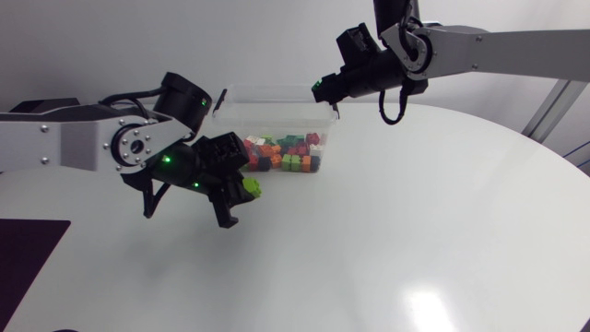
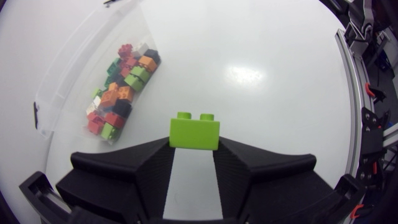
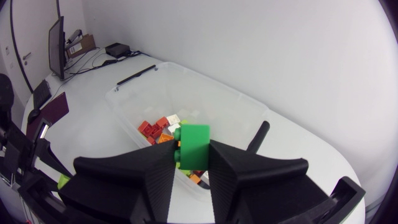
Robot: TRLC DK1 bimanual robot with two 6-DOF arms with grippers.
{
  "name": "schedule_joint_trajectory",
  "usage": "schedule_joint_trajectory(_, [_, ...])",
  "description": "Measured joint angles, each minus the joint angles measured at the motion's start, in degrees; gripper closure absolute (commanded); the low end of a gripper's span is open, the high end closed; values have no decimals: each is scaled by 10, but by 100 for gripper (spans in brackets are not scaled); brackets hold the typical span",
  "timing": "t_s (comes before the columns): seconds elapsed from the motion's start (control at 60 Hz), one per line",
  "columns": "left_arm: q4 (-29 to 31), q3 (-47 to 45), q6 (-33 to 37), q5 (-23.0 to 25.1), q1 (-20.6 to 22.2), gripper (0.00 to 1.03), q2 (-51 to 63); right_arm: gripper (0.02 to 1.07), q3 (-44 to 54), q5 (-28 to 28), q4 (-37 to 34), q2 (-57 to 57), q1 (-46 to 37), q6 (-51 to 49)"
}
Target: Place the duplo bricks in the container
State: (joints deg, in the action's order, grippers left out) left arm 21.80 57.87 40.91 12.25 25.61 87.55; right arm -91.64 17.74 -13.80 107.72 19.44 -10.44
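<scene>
The left gripper (image 2: pixel 193 152) is pinching a glossy, studded lime brick (image 2: pixel 194 132) at its matte wedge fingertips, near the clear plastic bin (image 2: pixel 65 68). The right gripper (image 3: pixel 191 158) is clamping a green brick (image 3: pixel 195 144) above the bin's piled bricks (image 3: pixel 158 127).

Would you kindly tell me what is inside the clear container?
Inside the container lies a pile of red, orange, green, black and white duplo bricks; lower ones are hidden beneath the top layer.
</scene>
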Motion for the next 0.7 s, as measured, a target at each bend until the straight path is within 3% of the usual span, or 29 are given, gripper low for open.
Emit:
schedule_joint_trajectory(0.167, [-49,19,-35,28,-26,76,-10,75,-51,-20,20,42,12,0])
schedule_joint_trajectory(0.217, [-70,26,-48,32,-37,76,-10,62,-72,-29,20,62,15,0])
schedule_joint_trajectory(0.233, [-75,27,-52,33,-39,76,-10,51,-78,-30,20,68,16,0])
schedule_joint_trajectory(0.3, [-101,33,-68,34,-50,76,-10,24,-104,-41,16,95,19,0])
schedule_joint_trajectory(0.367, [-126,37,-83,36,-57,76,-10,11,-118,-46,12,114,20,0])
schedule_joint_trajectory(0.7, [-235,79,-146,38,-75,74,32,7,-104,-52,-1,102,20,-2])
